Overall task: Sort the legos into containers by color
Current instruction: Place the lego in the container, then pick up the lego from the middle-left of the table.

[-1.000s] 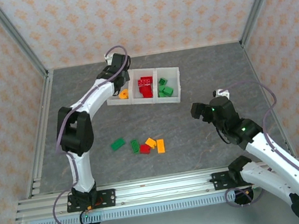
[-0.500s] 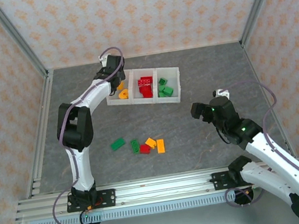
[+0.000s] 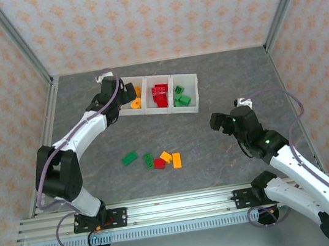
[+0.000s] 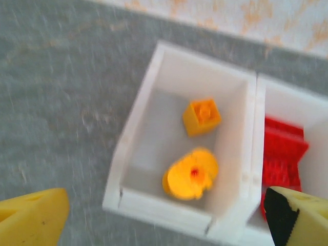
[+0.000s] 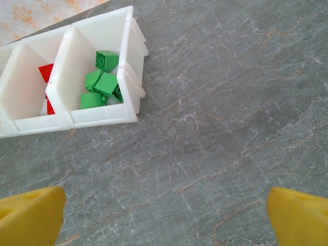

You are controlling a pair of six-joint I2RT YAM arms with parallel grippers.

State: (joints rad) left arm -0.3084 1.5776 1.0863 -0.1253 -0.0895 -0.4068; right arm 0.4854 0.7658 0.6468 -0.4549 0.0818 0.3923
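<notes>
The left arm has swung out toward the left edge of the table [image 3: 232, 76], and an orange brick [image 4: 202, 116] has turned up in the tray's [image 3: 156, 110] left bin, beside a round orange piece [image 4: 190, 174]. The left gripper [image 3: 124, 94] stands wide apart and empty, and so does the right gripper [image 3: 216, 121]. Five loose bricks [image 3: 165, 156] wait toward the near edge. I'd take the outlying green one [image 3: 129, 158] first, with the jaws straddling it squarely. I can read no writing anywhere.
</notes>
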